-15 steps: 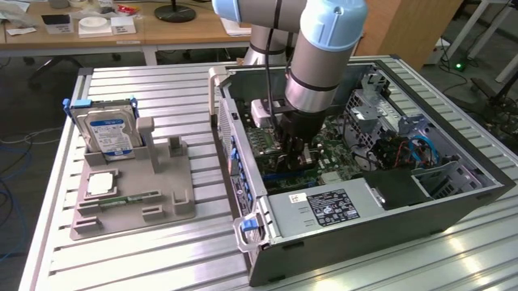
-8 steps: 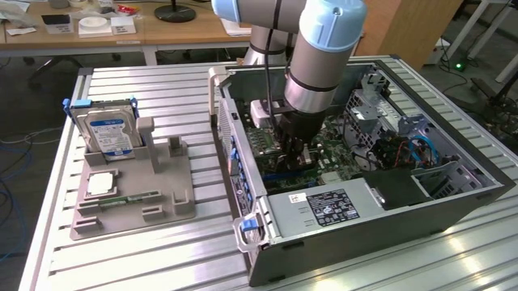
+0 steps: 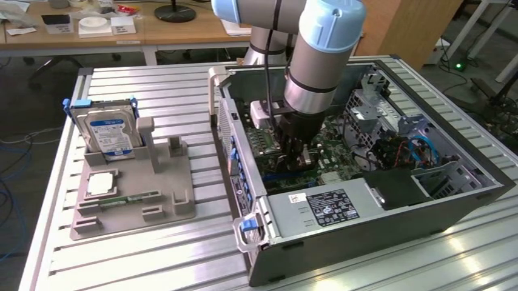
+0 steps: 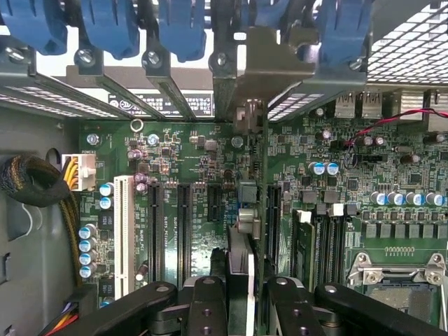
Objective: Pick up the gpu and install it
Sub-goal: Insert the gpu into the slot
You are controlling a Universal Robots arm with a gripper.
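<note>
The black gripper (image 4: 248,311) is clamped on the thin dark gpu card (image 4: 243,262); better keep it upright over the green motherboard (image 4: 203,164), with its pale metal bracket (image 4: 273,70) square.

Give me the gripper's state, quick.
Gripper: closed on the graphics card, which stands edge-on to the motherboard inside the computer case.

Bright, even light (soft shadows) with glare on the metal table (image 3: 465,251).
</note>
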